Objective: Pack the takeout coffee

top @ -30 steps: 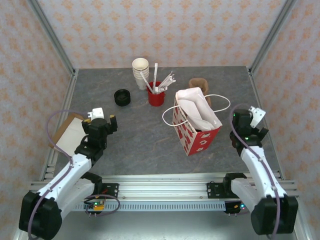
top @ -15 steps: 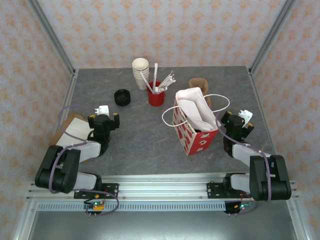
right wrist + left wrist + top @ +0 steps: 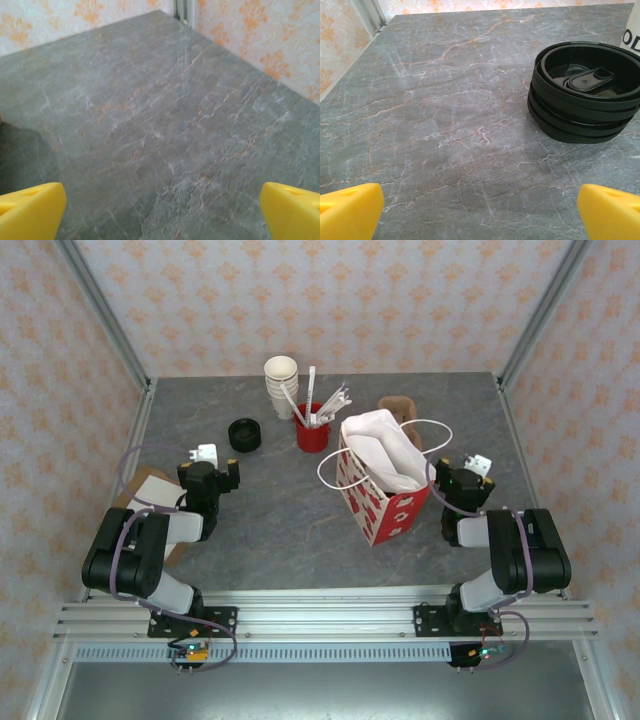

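Observation:
The takeout coffee is hidden from view. A red-and-white paper bag point(image 3: 378, 490) with white handles stands open at the table's middle right, with white paper sticking out of its top. My left gripper point(image 3: 212, 472) rests low at the left, open and empty, its yellow fingertips point(image 3: 350, 210) wide apart over bare table. My right gripper point(image 3: 462, 475) sits just right of the bag, open and empty too, with its fingertips point(image 3: 290, 210) spread over the grey surface.
A stack of loose black lids point(image 3: 243, 434) lies ahead of the left gripper point(image 3: 585, 95). Lidless cream cups point(image 3: 281, 380), a red cup of stirrers point(image 3: 313, 430) and a brown holder point(image 3: 398, 408) stand at the back. A cardboard sheet point(image 3: 150, 502) lies at the left edge.
Both arms have come down and forward over the table. The bag has shifted slightly left and away.

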You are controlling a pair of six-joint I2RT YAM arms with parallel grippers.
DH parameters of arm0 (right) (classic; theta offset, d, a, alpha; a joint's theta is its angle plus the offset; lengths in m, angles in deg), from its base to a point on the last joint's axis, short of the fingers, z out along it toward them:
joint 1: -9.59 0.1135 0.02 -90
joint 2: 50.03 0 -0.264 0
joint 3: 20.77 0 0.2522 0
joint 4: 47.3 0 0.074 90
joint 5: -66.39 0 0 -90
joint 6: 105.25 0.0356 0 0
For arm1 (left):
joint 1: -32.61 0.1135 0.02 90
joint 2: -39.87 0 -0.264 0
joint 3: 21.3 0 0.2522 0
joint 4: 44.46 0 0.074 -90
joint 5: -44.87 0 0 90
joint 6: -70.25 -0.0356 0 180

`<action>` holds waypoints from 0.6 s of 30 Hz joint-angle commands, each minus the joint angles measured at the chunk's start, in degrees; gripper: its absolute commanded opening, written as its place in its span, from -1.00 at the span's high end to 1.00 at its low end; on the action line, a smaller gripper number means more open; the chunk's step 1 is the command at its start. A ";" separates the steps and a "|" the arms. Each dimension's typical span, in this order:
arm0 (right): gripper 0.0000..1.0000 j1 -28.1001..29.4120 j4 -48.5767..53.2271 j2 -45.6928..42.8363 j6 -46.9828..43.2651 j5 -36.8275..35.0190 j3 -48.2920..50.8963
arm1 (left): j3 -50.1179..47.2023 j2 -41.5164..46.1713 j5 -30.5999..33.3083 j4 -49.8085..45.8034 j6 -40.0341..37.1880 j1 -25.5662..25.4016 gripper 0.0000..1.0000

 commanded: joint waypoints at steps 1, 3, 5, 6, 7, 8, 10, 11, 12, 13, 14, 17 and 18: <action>-0.99 0.94 0.47 1.01 -1.74 0.20 -3.21 | 0.84 0.33 -0.36 0.82 0.49 0.21 -1.00; -0.99 1.53 2.04 0.59 -2.26 -0.37 -3.69 | 0.79 0.32 -0.45 0.74 0.46 0.21 -0.99; -0.98 1.60 2.86 0.56 -2.25 -0.46 -4.06 | 0.79 0.32 -0.40 0.74 0.46 0.21 -1.00; -0.98 1.69 2.45 0.68 -2.54 0.09 -4.03 | 0.79 0.32 -0.45 0.72 0.49 0.21 -1.00; -0.99 1.64 2.48 0.69 -2.59 0.07 -4.06 | 0.86 0.32 -0.51 0.73 0.45 0.21 -1.00; -0.98 1.64 2.81 0.58 -2.65 0.06 -4.11 | 0.87 0.32 -0.45 0.74 0.48 0.21 -1.00; -0.99 1.64 2.62 0.73 -2.65 0.07 -4.07 | 0.88 0.32 -0.48 0.72 0.43 0.22 -1.00; -0.98 1.64 2.58 0.67 -2.58 0.11 -4.05 | 0.84 0.32 -0.51 0.66 0.44 0.21 -1.00; -0.99 1.64 2.61 0.72 -2.58 0.07 -4.07 | 0.88 0.33 -0.48 0.64 0.48 0.21 -1.00; -0.98 1.64 2.57 0.71 -2.74 0.07 -4.11 | 0.87 0.30 -0.52 0.63 0.46 0.21 -1.00; -0.98 1.66 2.56 0.66 -2.66 0.12 -4.07 | 0.88 0.32 -0.49 0.63 0.49 0.21 -1.00; -0.99 1.90 2.87 1.01 -3.26 0.72 -4.40 | 0.86 0.32 -0.46 0.61 0.46 0.21 -1.00; -0.98 1.90 3.24 1.00 -3.41 1.18 -4.58 | 0.88 0.32 -0.48 0.63 0.48 0.21 -1.00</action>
